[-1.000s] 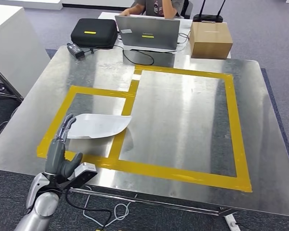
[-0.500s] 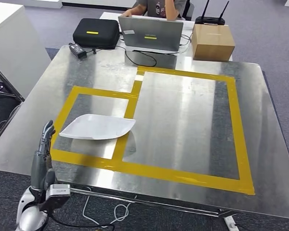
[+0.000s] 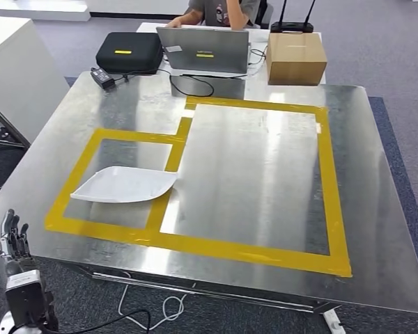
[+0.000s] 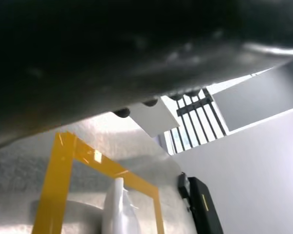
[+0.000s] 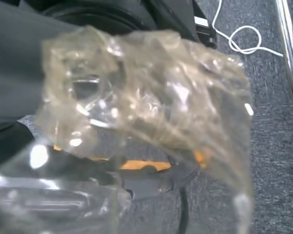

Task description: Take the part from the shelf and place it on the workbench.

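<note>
head view: the white part point(image 3: 124, 186) lies flat on the table point(image 3: 249, 160) inside the small yellow tape frame point(image 3: 112, 182). the left hand point(image 3: 13, 240) stands apart at the near corner, fingers up, loosely spread, holding nothing. left wrist view: the part point(image 4: 119, 209) on the table. right wrist view: crumpled clear plastic point(image 5: 145, 97) blocks the right hand; cannot tell its state.

A brushed steel table point(image 3: 281, 174) marked with yellow tape point(image 3: 238, 247) stands on grey-blue carpet point(image 3: 401, 42), catching pale glare from overhead light. Beyond its far edge, a white desk point(image 3: 257, 49) holds a laptop point(image 3: 203, 49), a black case point(image 3: 129, 52), a cardboard box point(image 3: 296, 58) and a router point(image 3: 292, 26), with a seated person point(image 3: 220, 12) behind. White cabinetry point(image 3: 17, 69) flanks the left side.
</note>
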Controlling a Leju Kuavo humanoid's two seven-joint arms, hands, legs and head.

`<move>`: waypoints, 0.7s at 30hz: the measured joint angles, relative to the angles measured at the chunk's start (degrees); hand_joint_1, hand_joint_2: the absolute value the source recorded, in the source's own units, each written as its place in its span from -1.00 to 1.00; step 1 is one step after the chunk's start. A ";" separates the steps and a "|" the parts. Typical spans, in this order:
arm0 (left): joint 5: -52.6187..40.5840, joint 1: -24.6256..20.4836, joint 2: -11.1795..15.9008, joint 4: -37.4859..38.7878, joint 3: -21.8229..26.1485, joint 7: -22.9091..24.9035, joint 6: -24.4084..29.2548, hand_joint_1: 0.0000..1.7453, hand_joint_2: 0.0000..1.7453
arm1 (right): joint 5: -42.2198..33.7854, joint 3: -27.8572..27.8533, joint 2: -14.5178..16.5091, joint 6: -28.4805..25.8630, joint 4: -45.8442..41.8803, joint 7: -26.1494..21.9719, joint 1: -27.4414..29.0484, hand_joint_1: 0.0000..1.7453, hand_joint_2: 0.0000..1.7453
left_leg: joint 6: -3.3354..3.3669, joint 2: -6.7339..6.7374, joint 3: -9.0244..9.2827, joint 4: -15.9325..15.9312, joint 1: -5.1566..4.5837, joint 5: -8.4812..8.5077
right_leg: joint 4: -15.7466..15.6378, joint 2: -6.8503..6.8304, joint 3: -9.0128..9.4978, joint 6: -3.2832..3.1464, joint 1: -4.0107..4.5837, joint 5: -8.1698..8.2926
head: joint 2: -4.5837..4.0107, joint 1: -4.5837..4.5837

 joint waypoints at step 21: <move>-0.91 -2.14 -6.25 4.11 11.09 1.64 -2.92 -1.00 -1.00 | 0.38 -2.40 2.66 4.19 -6.99 1.68 1.21 -1.00 -1.00 | 3.29 1.12 1.15 -6.79 -0.83 6.19 | 10.65 -0.58 -1.85 2.65 0.55 -6.17 | 0.00 0.40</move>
